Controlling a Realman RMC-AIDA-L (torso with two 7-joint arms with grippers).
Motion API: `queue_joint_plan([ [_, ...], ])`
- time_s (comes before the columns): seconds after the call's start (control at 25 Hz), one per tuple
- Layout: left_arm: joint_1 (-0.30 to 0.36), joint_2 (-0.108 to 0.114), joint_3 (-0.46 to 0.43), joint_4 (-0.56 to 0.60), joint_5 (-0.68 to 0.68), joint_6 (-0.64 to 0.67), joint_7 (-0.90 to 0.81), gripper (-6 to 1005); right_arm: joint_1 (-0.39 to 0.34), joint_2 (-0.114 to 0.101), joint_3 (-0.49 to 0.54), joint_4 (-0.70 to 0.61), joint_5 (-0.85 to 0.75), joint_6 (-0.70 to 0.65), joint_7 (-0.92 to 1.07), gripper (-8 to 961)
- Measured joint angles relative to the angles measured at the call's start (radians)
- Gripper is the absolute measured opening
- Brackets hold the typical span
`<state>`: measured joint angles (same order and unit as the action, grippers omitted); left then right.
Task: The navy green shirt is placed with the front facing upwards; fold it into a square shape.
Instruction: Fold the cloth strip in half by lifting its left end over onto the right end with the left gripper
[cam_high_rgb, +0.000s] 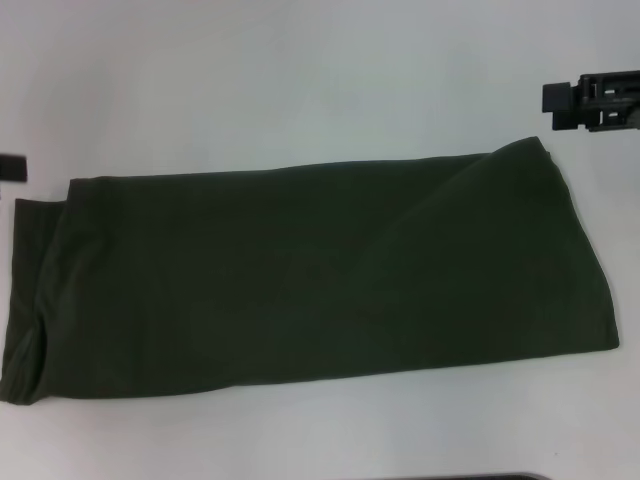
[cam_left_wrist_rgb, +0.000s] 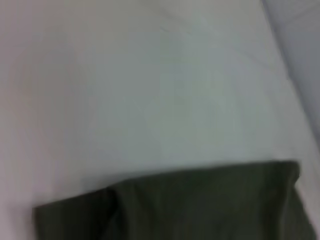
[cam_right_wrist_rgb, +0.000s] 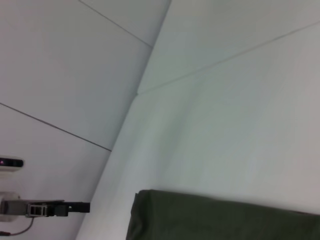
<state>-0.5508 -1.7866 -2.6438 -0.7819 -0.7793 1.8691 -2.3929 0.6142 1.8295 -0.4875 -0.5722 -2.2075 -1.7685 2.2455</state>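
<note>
The right gripper (cam_high_rgb: 560, 97) hovers by the table's right edge, just beyond the shirt's (cam_high_rgb: 310, 270) far right corner; whether its fingers are spread I cannot tell. The left gripper (cam_high_rgb: 12, 166) barely shows at the left edge. The shirt lies mid-table (cam_high_rgb: 300, 70) as a long band. Its loose, uneven ends may skew the next fold.

A white table (cam_high_rgb: 300, 80) fills the view.
</note>
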Motion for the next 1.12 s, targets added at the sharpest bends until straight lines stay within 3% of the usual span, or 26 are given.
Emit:
queue_joint_plan([
  [0.12,-0.017,0.003,0.028,0.000,0.086,-0.007,0.004,835,0.003,0.003,-0.005,0.000,-0.008,0.005,0.001,762],
  [0.32,-0.033,-0.020,0.054,0.003,0.185,-0.027,0.001,836,0.005,0.003,-0.005,0.000,-0.008,0.008,0.002,761],
  [0.84,-0.026,-0.045,0.050,0.014,0.209,-0.148,-0.104,825,-0.005,0.006,-0.006,-0.025,-0.010,0.011,0.005,759],
  [1.12,-0.013,-0.046,0.058,0.013,0.218,-0.160,-0.150,824,-0.011,0.006,-0.006,-0.025,-0.010,0.011,0.001,758],
])
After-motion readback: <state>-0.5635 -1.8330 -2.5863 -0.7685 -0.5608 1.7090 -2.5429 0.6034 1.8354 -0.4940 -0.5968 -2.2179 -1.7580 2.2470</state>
